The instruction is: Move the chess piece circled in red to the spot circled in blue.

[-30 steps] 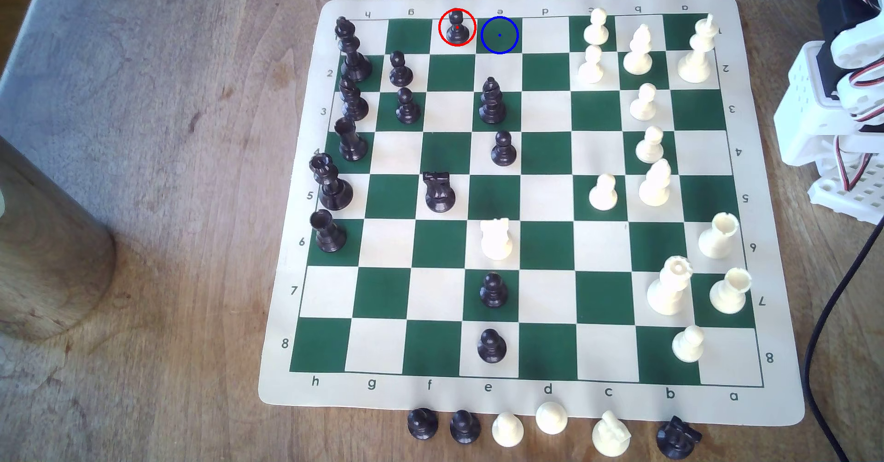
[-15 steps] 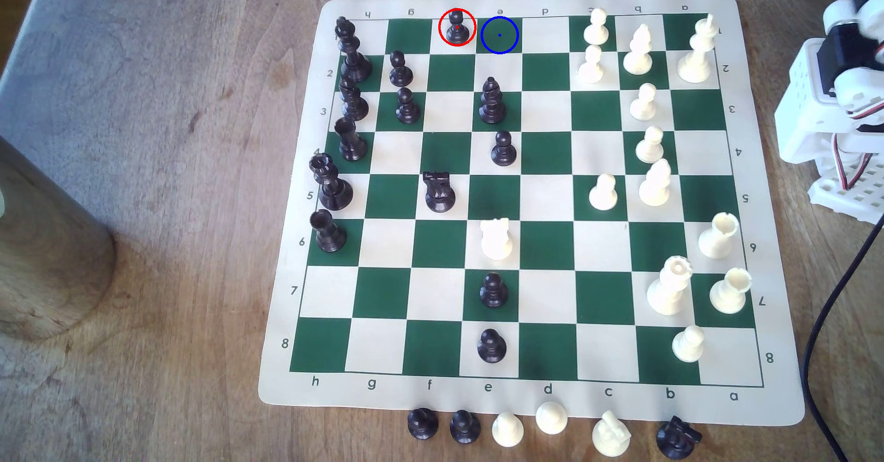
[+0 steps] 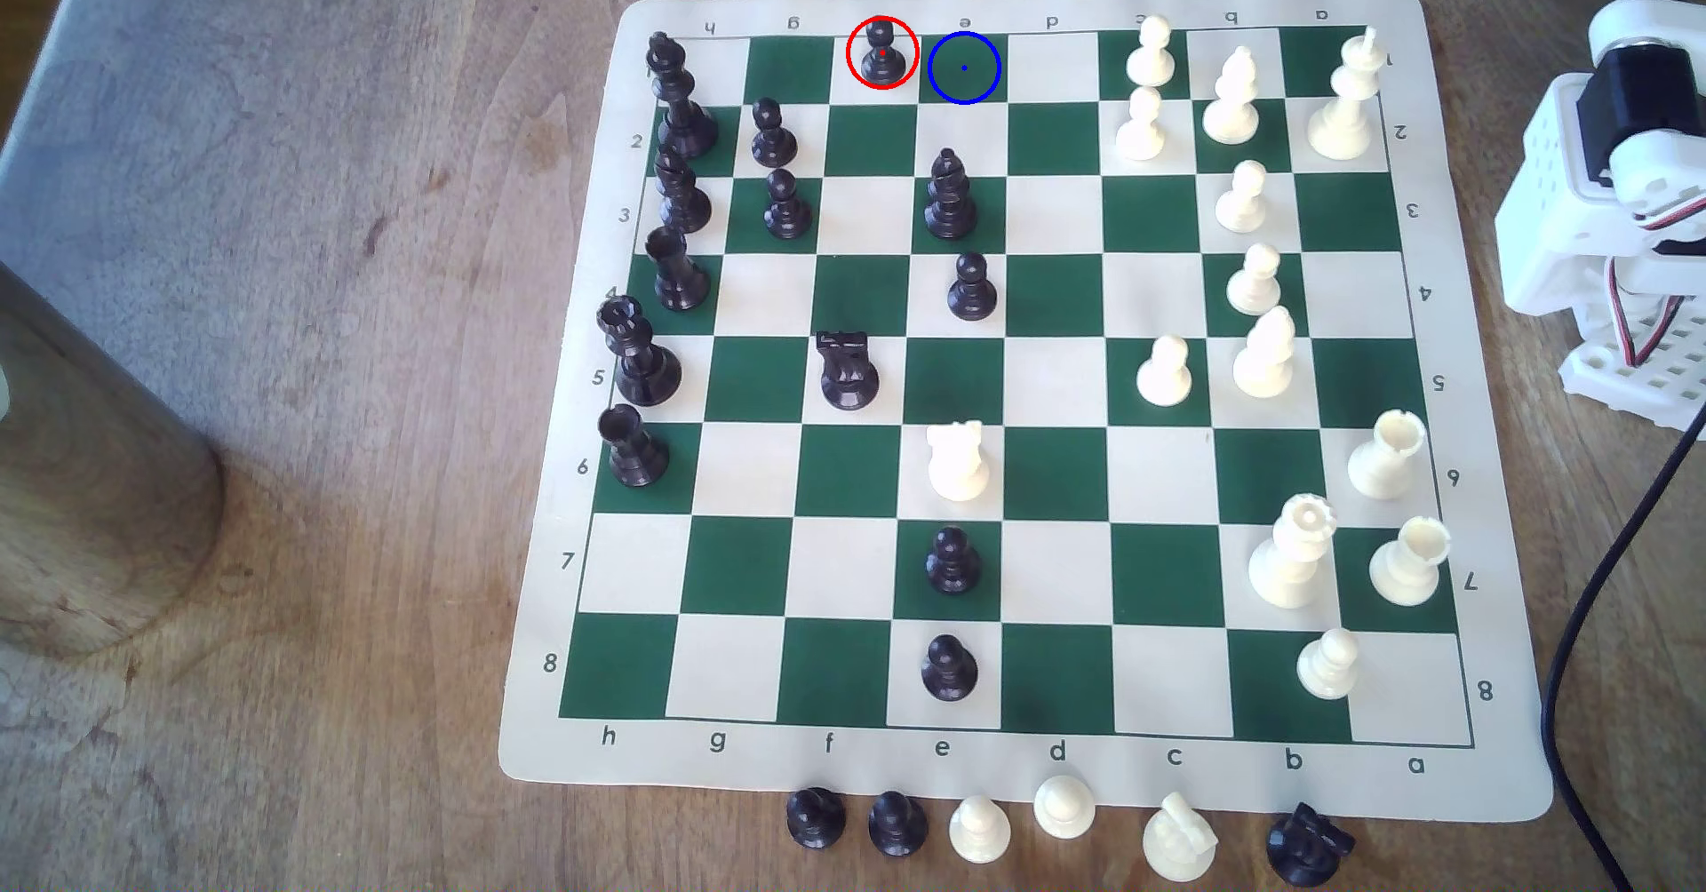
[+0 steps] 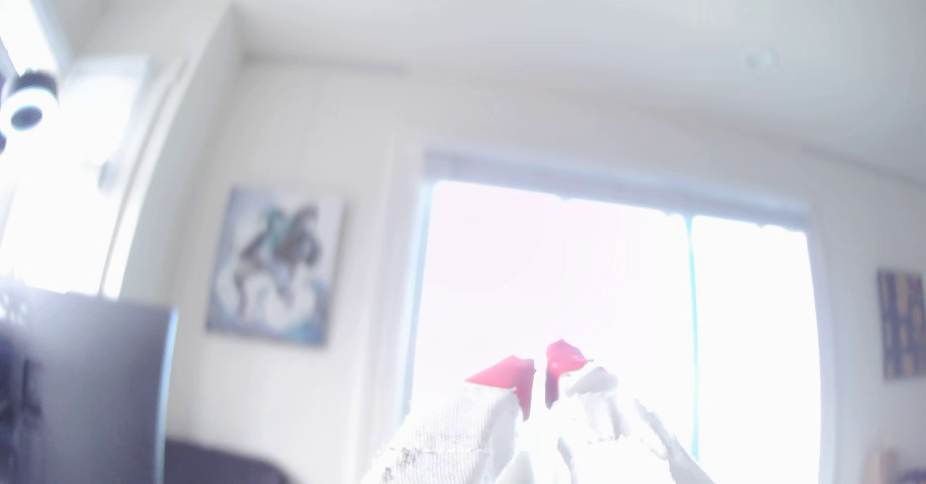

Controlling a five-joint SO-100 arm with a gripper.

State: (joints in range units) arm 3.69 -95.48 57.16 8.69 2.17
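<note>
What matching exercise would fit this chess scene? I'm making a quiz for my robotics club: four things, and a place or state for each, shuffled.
Things:
1. black pawn
2. blue-ringed square
3. white knight
4. fingers

Places or states:
A. red-tipped, raised toward a bright window
B. bare dark green square
C. inside the red ring
D. mid-board, on a cream square

Pairs: 1-C, 2-B, 3-D, 4-A

My gripper [image 4: 540, 379] points up at a bright window [image 4: 616, 314], red-tipped jaws shut, empty; blurred painting [image 4: 275, 266] hangs on the wall beside it.
</note>
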